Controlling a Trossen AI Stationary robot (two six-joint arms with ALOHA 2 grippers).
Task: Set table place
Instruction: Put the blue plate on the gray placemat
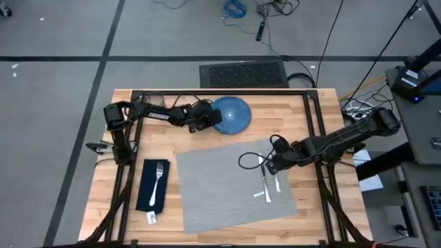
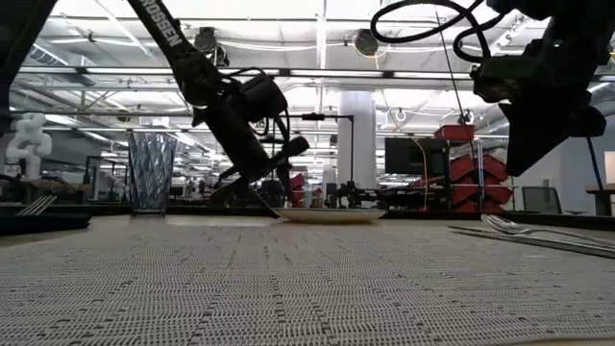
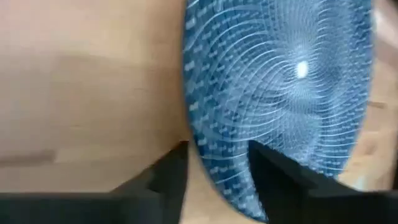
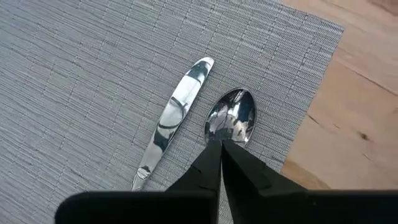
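The right gripper has its two dark fingers pressed together over the neck of the spoon, just behind the bowl, but it is not holding the spoon. The spoon lies flat on the grey placemat near the mat's right edge, and the knife lies just beside it on the side away from that edge, the two not touching. From above, the right gripper reaches in from the table's right side over the mat's right portion, with the knife and spoon running towards the front edge.

The left gripper has its fingers spread, one on either side of the rim of the blue plate; whether the pads press the rim cannot be told. In the view from above, the left gripper meets the plate at its left edge, and the plate sits on bare wood of the table near the back, beyond the placemat.

To the left of the mat lies the navy napkin with the fork resting on top. At table height a clear glass stands upright at the left.
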